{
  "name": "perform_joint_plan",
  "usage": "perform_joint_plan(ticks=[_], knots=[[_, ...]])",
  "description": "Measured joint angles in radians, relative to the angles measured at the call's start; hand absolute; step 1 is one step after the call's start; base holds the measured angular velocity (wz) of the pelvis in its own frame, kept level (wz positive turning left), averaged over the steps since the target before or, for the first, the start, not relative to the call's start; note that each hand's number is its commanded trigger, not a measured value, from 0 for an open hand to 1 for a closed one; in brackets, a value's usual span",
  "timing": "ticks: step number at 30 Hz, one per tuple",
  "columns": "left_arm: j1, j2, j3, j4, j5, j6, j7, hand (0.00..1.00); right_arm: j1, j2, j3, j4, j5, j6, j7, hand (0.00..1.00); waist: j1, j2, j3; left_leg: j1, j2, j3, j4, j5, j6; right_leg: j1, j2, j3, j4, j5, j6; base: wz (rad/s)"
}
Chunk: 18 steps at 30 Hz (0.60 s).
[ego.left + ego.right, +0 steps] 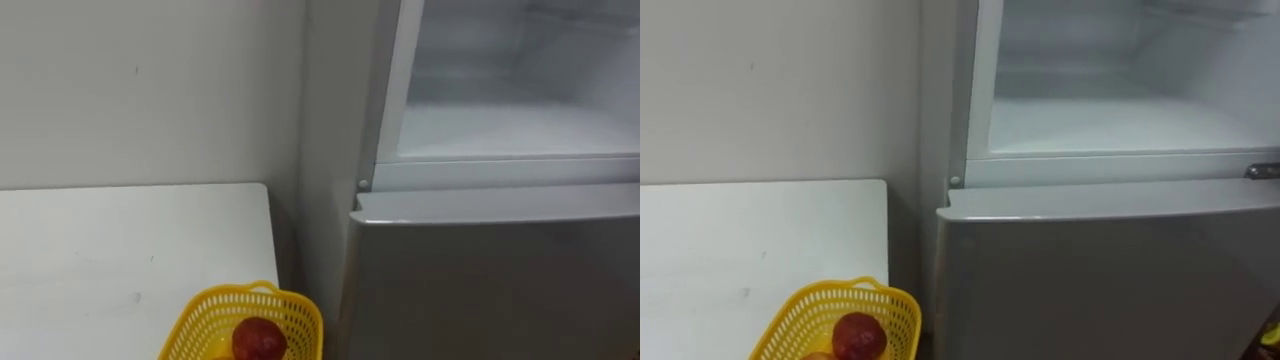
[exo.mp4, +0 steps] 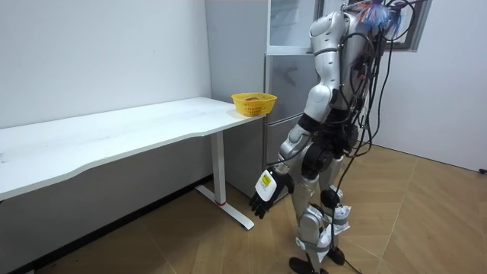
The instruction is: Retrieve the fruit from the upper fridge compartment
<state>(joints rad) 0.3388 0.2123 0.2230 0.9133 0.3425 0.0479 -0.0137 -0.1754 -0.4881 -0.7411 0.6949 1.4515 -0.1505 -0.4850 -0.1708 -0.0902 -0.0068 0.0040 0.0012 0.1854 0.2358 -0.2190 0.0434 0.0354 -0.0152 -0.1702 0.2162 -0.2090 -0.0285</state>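
The upper fridge compartment (image 1: pixel 510 130) stands open in front of me, and its white shelf looks bare. The grey lower fridge door (image 1: pixel 500 280) below it is shut. A yellow mesh basket (image 1: pixel 298 322) sits on the corner of the white table (image 1: pixel 120 250) just left of the fridge, with a red apple (image 1: pixel 259 339) inside. In the room view I stand upright facing the fridge. My left hand (image 2: pixel 268 194) hangs low beside my leg, fingers relaxed and holding nothing.
A bare white wall (image 1: pixel 150 90) runs behind the table. A narrow gap separates the table edge from the fridge side. In the room view the long table (image 2: pixel 114 129) stretches to the room view's left over a wooden floor (image 2: pixel 426 221).
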Motion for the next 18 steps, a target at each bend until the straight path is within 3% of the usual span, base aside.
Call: perform_joint_plan(ticks=[4,8,18], knots=[[0.002,0.002,0.019,-0.001,0.001,0.018,-0.002,0.0,-0.007,-0.027,-0.033,0.01,0.002,0.023,-0.042,0.0,-0.016,-0.002,-0.0017,0.002,0.001,-0.003,0.002,0.0,0.0,-0.001,-0.001,-0.011,-0.013,0.0,0.0,0.06],[0.003,0.003,0.061,-0.004,0.001,0.037,-0.002,0.0,-0.028,-0.091,-0.077,0.083,0.014,0.038,-0.087,0.0,-0.016,-0.006,-0.0024,0.0,0.001,-0.003,0.002,0.0,0.0,-0.003,-0.001,-0.015,-0.015,0.0,-0.001,0.0],[0.008,0.008,0.082,-0.01,0.001,0.04,-0.001,0.0,-0.061,-0.17,-0.118,0.129,0.038,0.039,-0.151,0.0,-0.02,-0.02,-0.0042,-0.013,0.0,-0.003,0.005,0.0,0.0,-0.002,0.003,-0.025,-0.014,0.0,0.0,0.0]])
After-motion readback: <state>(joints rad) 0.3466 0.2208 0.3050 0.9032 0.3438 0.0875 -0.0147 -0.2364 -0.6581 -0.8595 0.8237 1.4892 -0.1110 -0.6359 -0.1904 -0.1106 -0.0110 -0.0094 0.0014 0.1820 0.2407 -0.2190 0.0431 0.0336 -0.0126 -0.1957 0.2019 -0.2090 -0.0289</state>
